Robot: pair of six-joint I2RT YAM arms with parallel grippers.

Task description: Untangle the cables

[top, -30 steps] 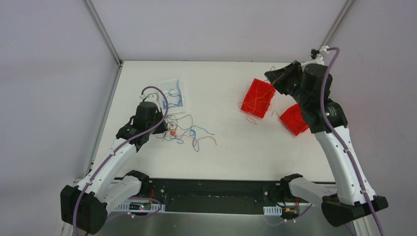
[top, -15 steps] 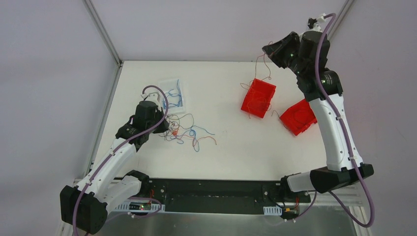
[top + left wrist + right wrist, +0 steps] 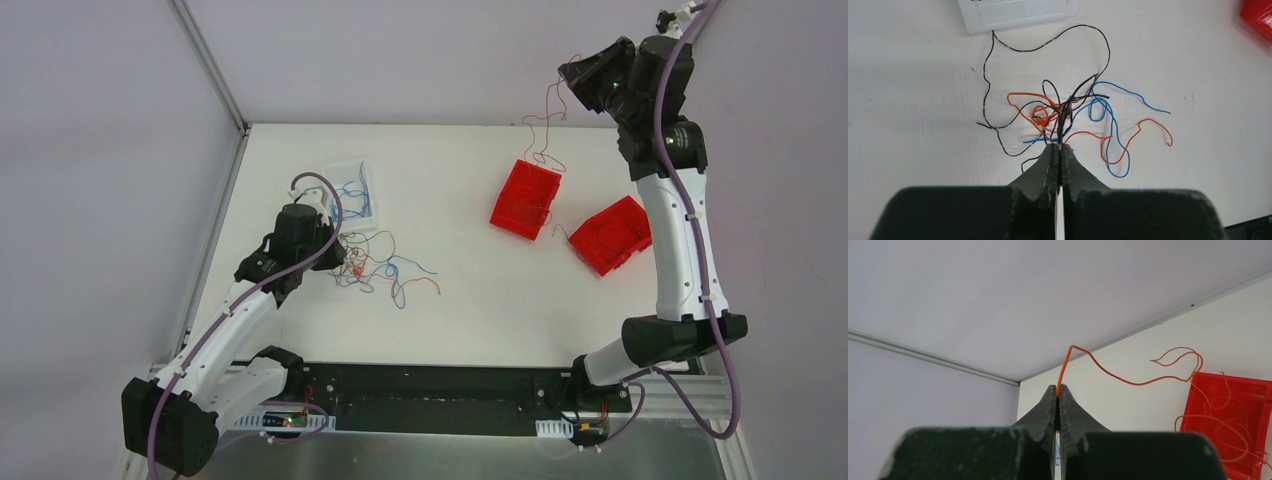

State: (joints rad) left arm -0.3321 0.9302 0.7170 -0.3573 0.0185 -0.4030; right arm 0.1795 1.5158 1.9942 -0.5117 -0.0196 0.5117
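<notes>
The cables lie as a tangle (image 3: pixel 385 270) of thin black, orange and blue wires on the white table, left of centre. My left gripper (image 3: pixel 343 262) sits at the tangle's left edge. It is shut on a few strands of the tangle (image 3: pixel 1073 112), pinched at the fingertips of the left gripper (image 3: pixel 1058 146). My right gripper (image 3: pixel 568 75) is raised high at the back right, shut on one orange wire (image 3: pixel 549 97). That wire trails down into a red box (image 3: pixel 527 200). In the right wrist view the orange wire (image 3: pixel 1113 375) leaves the tips of the right gripper (image 3: pixel 1057 388).
A second red box (image 3: pixel 610 237) lies tilted to the right of the first, with orange wires inside. A white tray (image 3: pixel 352 190) holding blue wires stands behind the tangle. The enclosure's walls close in the back and both sides.
My right arm has risen and swung back toward the far wall, drawing the orange wire up out of the red box. The left arm and the tangle have stayed put.
</notes>
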